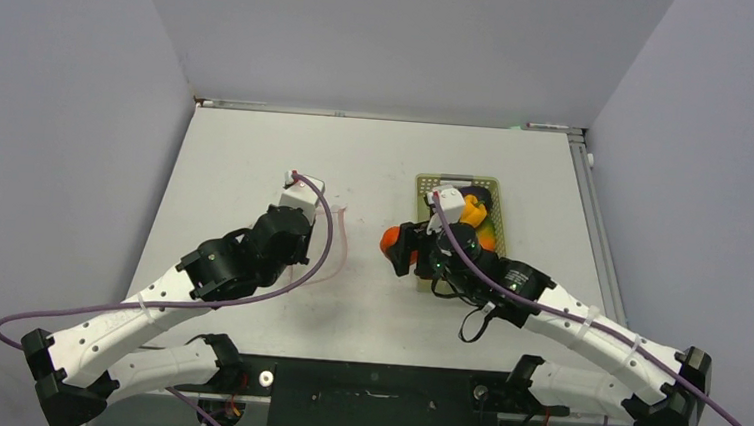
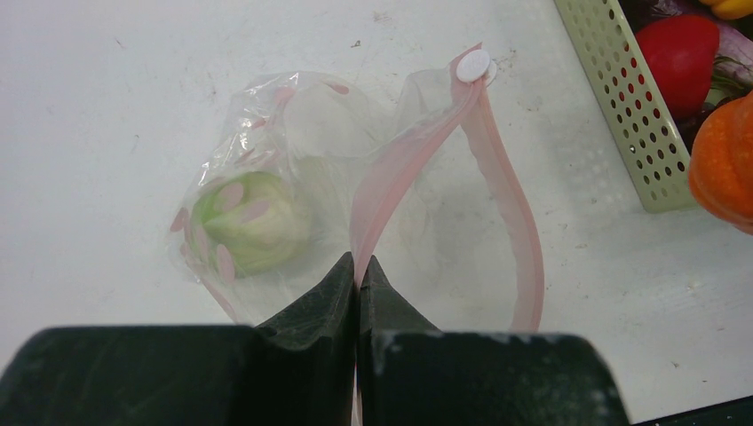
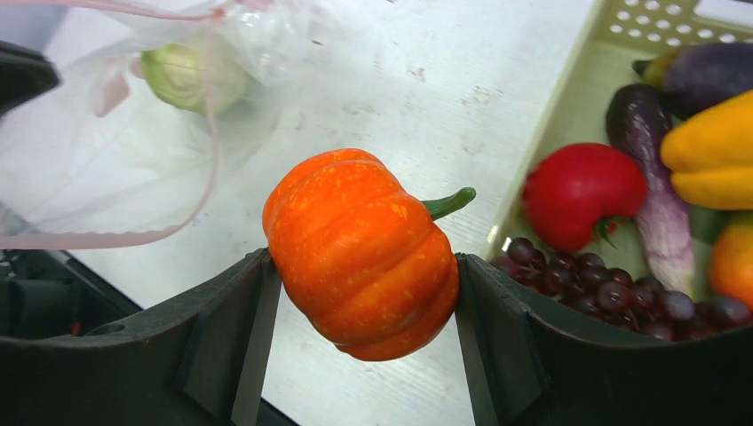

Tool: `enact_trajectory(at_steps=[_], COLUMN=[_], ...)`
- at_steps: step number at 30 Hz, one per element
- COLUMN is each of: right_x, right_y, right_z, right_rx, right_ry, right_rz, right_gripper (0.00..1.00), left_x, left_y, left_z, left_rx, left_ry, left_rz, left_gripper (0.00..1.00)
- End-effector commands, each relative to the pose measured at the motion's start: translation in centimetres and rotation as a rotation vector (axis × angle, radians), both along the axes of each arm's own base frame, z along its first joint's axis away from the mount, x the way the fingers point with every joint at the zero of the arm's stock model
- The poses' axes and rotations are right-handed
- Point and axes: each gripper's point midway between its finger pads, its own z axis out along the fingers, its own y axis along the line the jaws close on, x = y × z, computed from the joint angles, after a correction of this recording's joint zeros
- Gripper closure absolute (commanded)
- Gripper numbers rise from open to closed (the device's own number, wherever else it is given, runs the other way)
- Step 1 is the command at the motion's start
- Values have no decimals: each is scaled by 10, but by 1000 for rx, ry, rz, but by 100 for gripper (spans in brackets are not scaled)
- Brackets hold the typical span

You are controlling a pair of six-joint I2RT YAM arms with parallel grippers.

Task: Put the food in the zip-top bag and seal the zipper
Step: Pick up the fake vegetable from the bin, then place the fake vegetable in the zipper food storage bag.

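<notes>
My left gripper is shut on the pink zipper strip of the clear zip-top bag, holding its mouth open. A green cabbage lies inside the bag. My right gripper is shut on an orange pumpkin-shaped toy and holds it above the table between the bag and the basket. In the top view the orange toy is just left of the basket, and the bag's strip is to its left.
The pale green mesh basket holds a red tomato, dark grapes, purple eggplants, a yellow pepper and an orange. In the top view the basket sits right of centre.
</notes>
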Motion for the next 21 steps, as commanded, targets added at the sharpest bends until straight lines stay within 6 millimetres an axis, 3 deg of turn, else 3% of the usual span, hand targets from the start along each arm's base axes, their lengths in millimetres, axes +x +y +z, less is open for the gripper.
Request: enact_trajectory(at_steps=[1,11,21], right_x=[0,-27,-31], right_y=[37,97,132], right_z=[53,69,56], right_rx=[156,209,216], right_ry=[-107,-143,-126], right_rz=[70,210,248], right_gripper=[62,61,61], left_x=[4,4,4], left_y=[-5,-5,-6], left_z=[8,6,7], left_rx=[-41,-35,-40], left_ry=[-20,-15,-16], left_rz=[2,0,-3], left_gripper=[100,100,100])
